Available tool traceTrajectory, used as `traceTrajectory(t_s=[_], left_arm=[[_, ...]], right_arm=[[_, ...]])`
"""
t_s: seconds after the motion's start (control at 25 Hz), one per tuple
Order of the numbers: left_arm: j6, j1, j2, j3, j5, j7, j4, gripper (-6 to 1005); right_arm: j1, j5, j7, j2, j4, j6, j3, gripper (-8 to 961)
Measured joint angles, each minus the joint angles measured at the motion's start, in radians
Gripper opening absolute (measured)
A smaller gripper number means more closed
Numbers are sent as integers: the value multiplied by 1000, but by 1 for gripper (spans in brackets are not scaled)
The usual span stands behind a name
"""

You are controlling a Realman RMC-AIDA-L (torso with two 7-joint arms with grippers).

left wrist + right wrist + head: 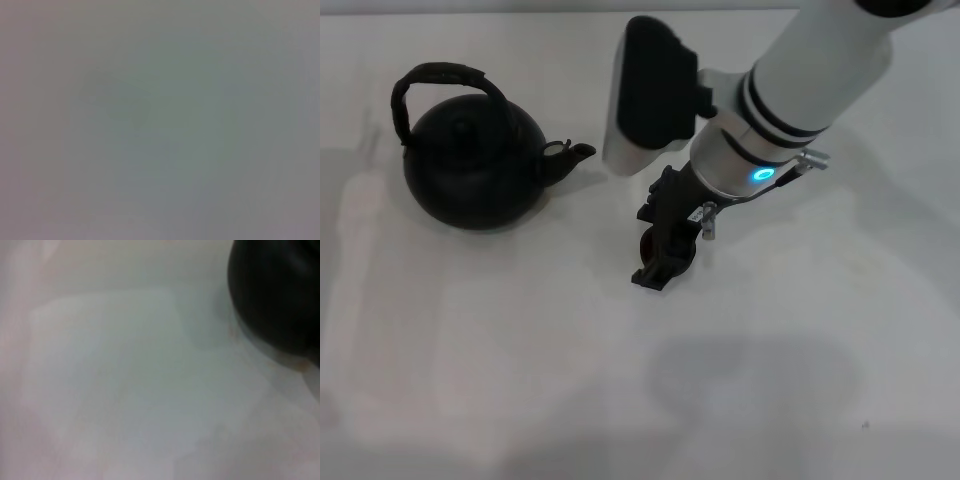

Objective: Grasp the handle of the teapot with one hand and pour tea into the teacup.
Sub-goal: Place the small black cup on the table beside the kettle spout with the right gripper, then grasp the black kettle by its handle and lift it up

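Head view shows the white surface [520, 380] carrying the black teapot [470, 170] at my left, upright, its arched handle [440, 75] over the lid and spout toward my right claw [660, 262]. That claw is down at the small teacup [652, 243], mostly hiding it; the claw is apart.

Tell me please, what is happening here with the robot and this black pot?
The right gripper is low over the white table, right at the small dark teacup, which it mostly hides; whether it holds the cup I cannot tell. The teapot stands upright on the robot's left side, spout toward the cup, and its handle is untouched. The left arm is not in view. Pouring has not started.
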Motion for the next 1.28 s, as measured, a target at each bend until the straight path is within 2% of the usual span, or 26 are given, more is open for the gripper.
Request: traceTrajectory(t_s=[0.28, 0.48, 0.6, 0.64, 0.68, 0.76, 0.84, 1.0, 1.16, 1.28], left_arm=[[0, -1, 0, 0, -1, 0, -11, 829], [1, 0, 0, 0, -1, 0, -11, 829], [2, -1, 0, -1, -10, 0, -16, 828], [2, -2, 0, -1, -15, 1, -18, 828], [2, -2, 0, -1, -23, 2, -21, 828], [3, 0, 0, -2, -32, 2, -22, 828], [6, 5, 0, -1, -35, 2, -22, 828], [23, 19, 0, 0, -34, 2, -24, 828], [40, 43, 0, 9, -24, -1, -28, 827], [83, 76, 0, 12, 0, -3, -37, 827]], right_arm=[[-119, 113, -140, -5, -25, 11, 214, 863], [-204, 191, -247, -9, -11, 27, 418, 862], [-258, 281, -313, -9, 16, -7, 540, 861], [-293, 398, -385, -8, 70, -49, 614, 861], [-293, 398, -385, -8, 70, -49, 614, 861], [-328, 552, -486, -8, 139, -93, 668, 860], [-368, 700, -610, -8, 194, -159, 702, 860], [-427, 950, -875, -1, 248, -343, 705, 859], [-431, 1225, -1231, 0, 338, -432, 704, 857], [-408, 1554, -1567, 0, 456, -423, 706, 856]])
